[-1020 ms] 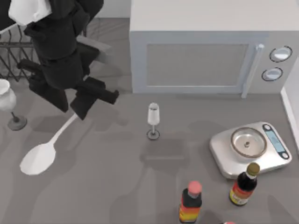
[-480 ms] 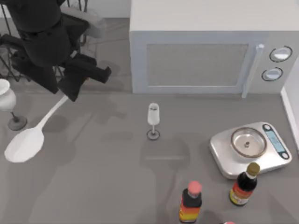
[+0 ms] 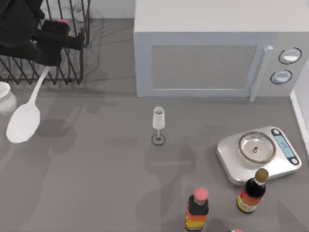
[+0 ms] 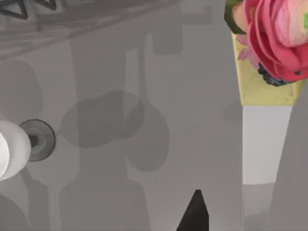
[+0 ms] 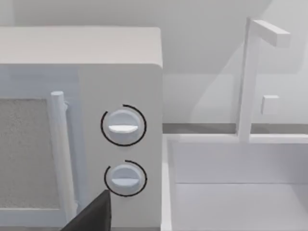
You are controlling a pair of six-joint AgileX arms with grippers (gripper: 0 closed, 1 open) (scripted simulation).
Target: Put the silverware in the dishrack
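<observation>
The left gripper (image 3: 55, 41) is clamped on the knob end of the silverware (image 3: 26, 116) and has carried it toward the counter's far-left corner within the last second, so it is now over the front bars of the dishrack (image 3: 72, 63). The spoon hangs from the grip: its handle slants down across the rack's front edge and its white bowl lies out over the counter near the left edge, outside the basket. In the left wrist view the red-pink knob and yellow collar sit close to the lens. I judge the transport nearly done; the bowl has yet to clear the bars before release. A white goblet (image 3: 6, 96) stands just beside the bowl. The right gripper (image 5: 91, 216) is parked by the microwave (image 3: 212, 53); whether it is open I cannot tell.
</observation>
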